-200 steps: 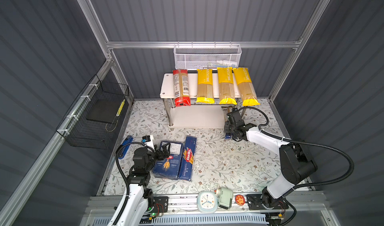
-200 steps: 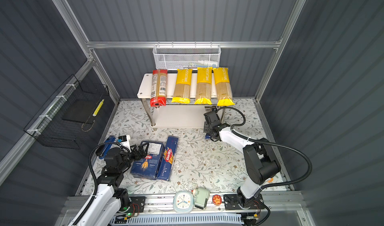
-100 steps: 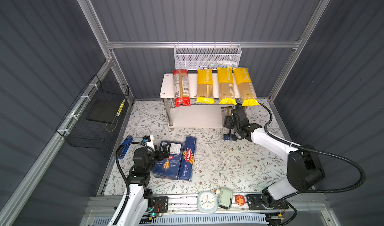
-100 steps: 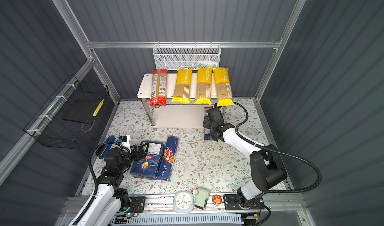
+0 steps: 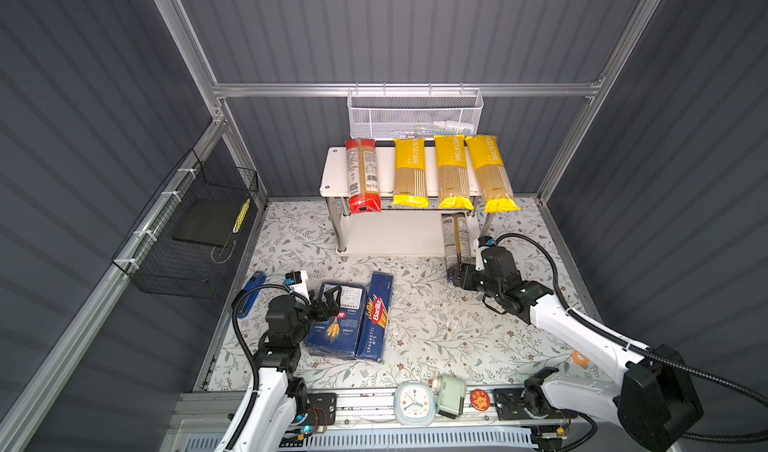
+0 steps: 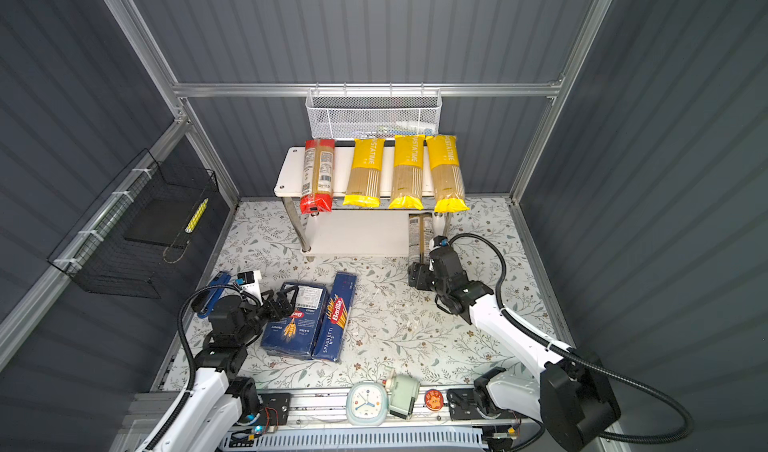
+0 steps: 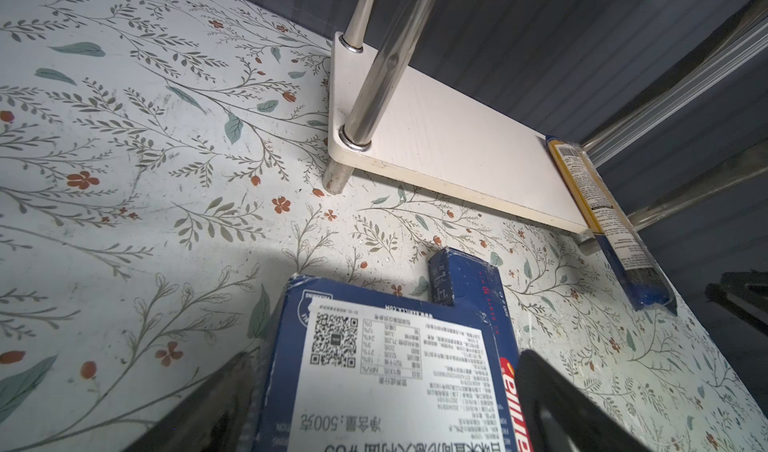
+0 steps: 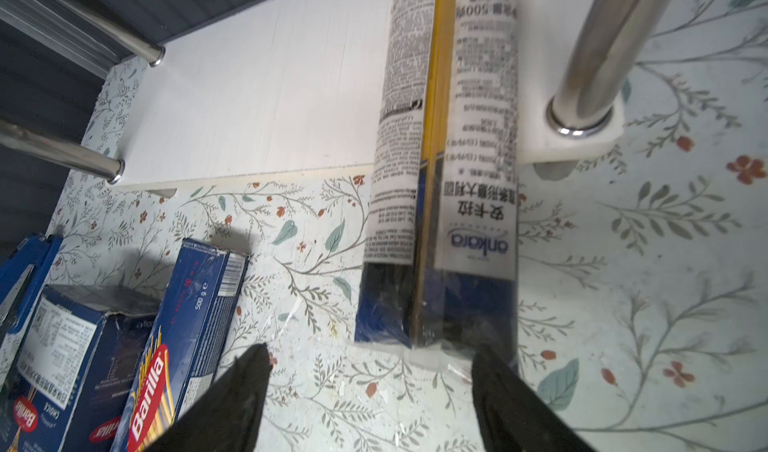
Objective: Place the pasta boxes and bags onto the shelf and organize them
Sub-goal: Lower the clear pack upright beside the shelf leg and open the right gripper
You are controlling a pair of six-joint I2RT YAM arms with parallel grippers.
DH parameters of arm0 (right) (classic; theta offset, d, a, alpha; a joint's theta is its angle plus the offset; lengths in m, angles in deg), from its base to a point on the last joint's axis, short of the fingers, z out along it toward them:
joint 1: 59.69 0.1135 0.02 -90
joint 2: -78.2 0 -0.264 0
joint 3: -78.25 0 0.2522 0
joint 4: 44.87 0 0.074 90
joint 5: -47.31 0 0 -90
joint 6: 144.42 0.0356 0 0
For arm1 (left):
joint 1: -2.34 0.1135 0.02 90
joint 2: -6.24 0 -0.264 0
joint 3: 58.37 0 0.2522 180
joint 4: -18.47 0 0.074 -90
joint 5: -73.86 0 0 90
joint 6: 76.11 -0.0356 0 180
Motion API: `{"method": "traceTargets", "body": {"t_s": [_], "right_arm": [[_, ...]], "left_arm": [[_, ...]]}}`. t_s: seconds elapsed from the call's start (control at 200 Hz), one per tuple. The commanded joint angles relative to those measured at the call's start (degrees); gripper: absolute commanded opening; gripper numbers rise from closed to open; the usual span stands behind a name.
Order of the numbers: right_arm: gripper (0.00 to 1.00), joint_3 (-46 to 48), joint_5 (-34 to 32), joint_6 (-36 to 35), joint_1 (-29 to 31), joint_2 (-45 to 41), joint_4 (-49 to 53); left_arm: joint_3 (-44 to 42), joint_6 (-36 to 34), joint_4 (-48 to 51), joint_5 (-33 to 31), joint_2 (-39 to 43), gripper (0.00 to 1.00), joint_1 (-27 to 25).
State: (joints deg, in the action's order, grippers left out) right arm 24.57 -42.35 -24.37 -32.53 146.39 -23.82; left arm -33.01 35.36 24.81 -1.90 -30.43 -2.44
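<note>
Your right hand (image 8: pixel 370 354) open, just off the clear dark-ended spaghetti bag (image 8: pixel 440 180) overhanging the lower board of the white chrome-posted shelf (image 8: pixel 249 97), your left hand (image 7: pixel 384 358) open above the wide blue carton (image 7: pixel 399 392).

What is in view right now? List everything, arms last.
shelf: one, white, two boards on chrome posts, back of the table
yellow bags: three, side by side on the top board
red-ended bag: one, clear, top board beside the yellow ones
dark-ended bag: one, clear, lower board, near end sticking out over the table
wide box: one, dark blue, flat on the table
long box: one, dark blue, beside the wide box
mesh basket: one, white, back rail
wire basket: one, black, side wall
clock: one, pale blue, front rail
left gripper: black, open, above the wide box's end
right gripper: black, open, just short of the dark-ended bag
</note>
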Motion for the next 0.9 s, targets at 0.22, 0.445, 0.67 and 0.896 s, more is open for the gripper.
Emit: {"method": "traceTargets", "body": {"t_s": [0.22, 0.445, 0.67, 0.896], "right_arm": [[0.80, 2.0, 9.1, 4.0, 0.4, 1.7, -1.6], [0.81, 0.9, 10.3, 4.0, 0.9, 4.4, -2.5], [0.82, -1.0, 8.6, 2.9, 0.9, 7.3, -4.3], [0.83, -3.4, 6.3, 1.5, 1.0, 10.4, -6.2]], "left_arm": [[-0.5, -0.3, -1.4, 1.0, -0.5, 0.99, 0.4], [-0.5, -0.3, -1.3, 0.9, -0.4, 0.99, 0.4], [-0.5, -0.3, -1.3, 0.9, -0.5, 0.99, 0.4], [-0.5, -0.3, -1.3, 0.9, -0.4, 0.99, 0.4]]}}
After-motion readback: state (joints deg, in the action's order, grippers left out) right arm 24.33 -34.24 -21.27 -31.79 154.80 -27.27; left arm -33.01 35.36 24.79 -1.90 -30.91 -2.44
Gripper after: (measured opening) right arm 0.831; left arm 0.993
